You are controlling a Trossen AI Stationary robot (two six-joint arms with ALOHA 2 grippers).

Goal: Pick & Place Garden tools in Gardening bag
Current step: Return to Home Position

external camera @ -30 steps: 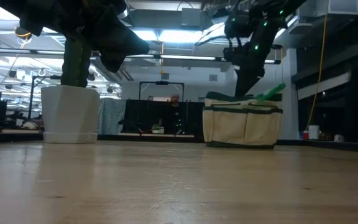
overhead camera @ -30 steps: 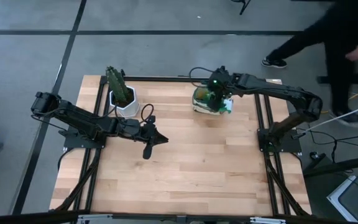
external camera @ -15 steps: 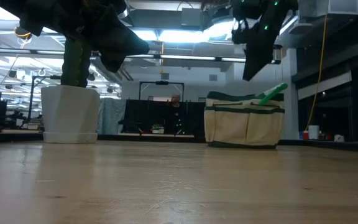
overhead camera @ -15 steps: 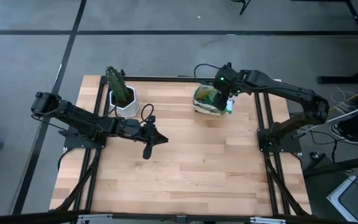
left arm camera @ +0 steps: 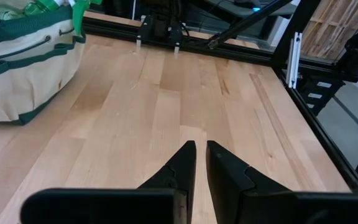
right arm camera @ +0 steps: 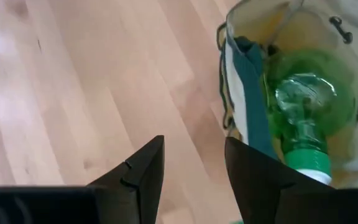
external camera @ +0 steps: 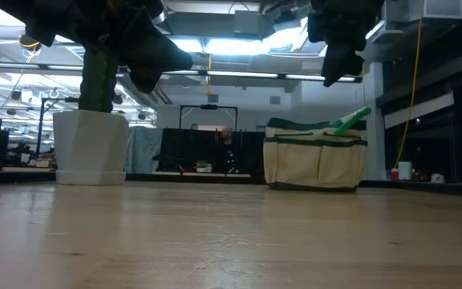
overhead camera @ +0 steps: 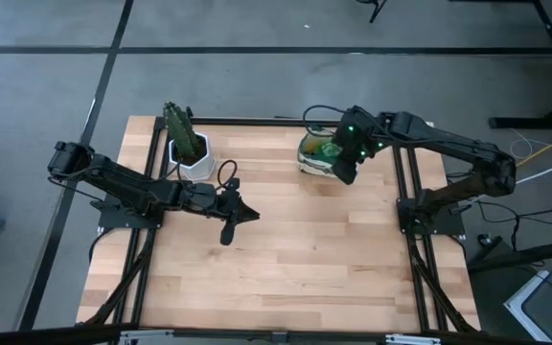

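The gardening bag, beige canvas with dark green trim, stands on its base at the table's far right; it also shows in the low view. A bright green-and-white item lies inside it, and its end sticks up over the rim. My right gripper is open and empty. It hangs above the bag's near right side. My left gripper is shut and empty, well above the table's middle left. No trowel, rake or shears show.
A white pot with a green cactus stands at the far left, beside my left arm. Bare wooden table top stretches across the near half. Black frame rails run along the table's edges.
My right gripper has risen out of the bag and moved a little toward the near edge. The green-and-white item stays in the bag. A person beyond the far right corner has left the view.
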